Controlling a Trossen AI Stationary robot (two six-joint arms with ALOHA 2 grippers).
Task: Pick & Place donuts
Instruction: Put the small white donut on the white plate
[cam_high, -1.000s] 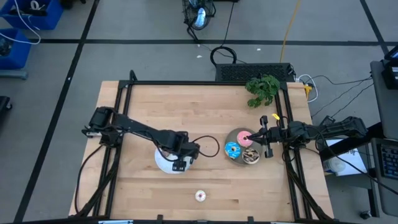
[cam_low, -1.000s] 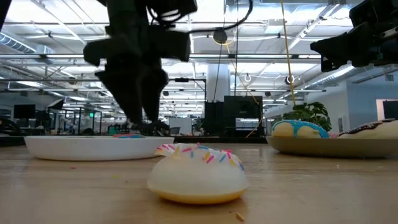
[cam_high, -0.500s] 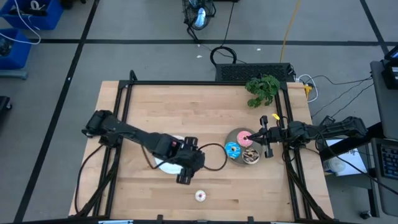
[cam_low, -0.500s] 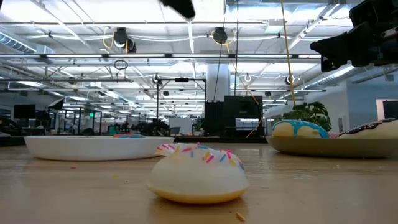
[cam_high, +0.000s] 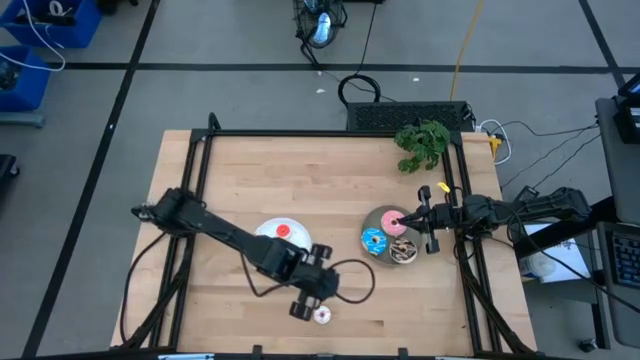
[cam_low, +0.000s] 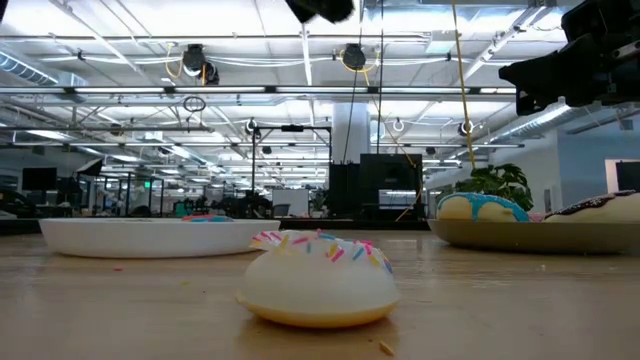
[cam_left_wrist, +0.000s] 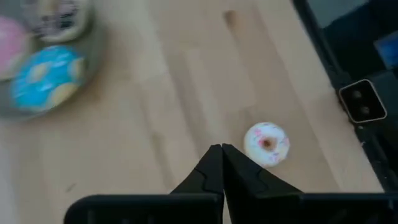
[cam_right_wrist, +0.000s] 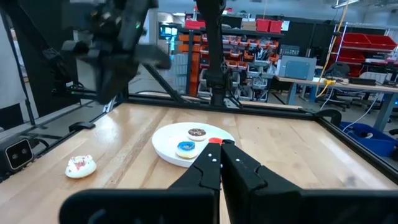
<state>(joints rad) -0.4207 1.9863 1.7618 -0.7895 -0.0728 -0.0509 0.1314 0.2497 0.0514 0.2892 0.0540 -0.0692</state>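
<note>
One white-pink donut (cam_high: 322, 316) with coloured sprinkles lies alone on the wooden counter (cam_high: 330, 180) close to its near edge; in the low view it fills the foreground (cam_low: 320, 281). The left gripper (cam_high: 303, 309) hangs just to the left of it, apart from it and above the wood, its fingers (cam_left_wrist: 211, 169) clenched together on nothing; the left wrist view shows the donut (cam_left_wrist: 266, 143) lying beside the closed tips.

Farther back, left of centre, a white plate (cam_high: 281, 233) carries three tiny donuts: a red one (cam_high: 283, 231) shows from above, and the right wrist view shows a blue one (cam_right_wrist: 185, 147) and a brown one (cam_right_wrist: 196, 132) on the same plate (cam_right_wrist: 165, 147).

Toward the right edge, a grey plate (cam_high: 379, 216) holds the three larger donuts: the blue sprinkled one (cam_high: 374, 240) on its left, the pink one (cam_high: 397, 223) farther back, and the chocolate sprinkled one (cam_high: 404, 252) on its near right. The right gripper (cam_high: 406, 217) hangs well above the pink donut, its fingers (cam_right_wrist: 214, 162) pressed shut and empty.

A green leafy plant (cam_high: 422, 144) lies at the far right corner of the counter.
</note>
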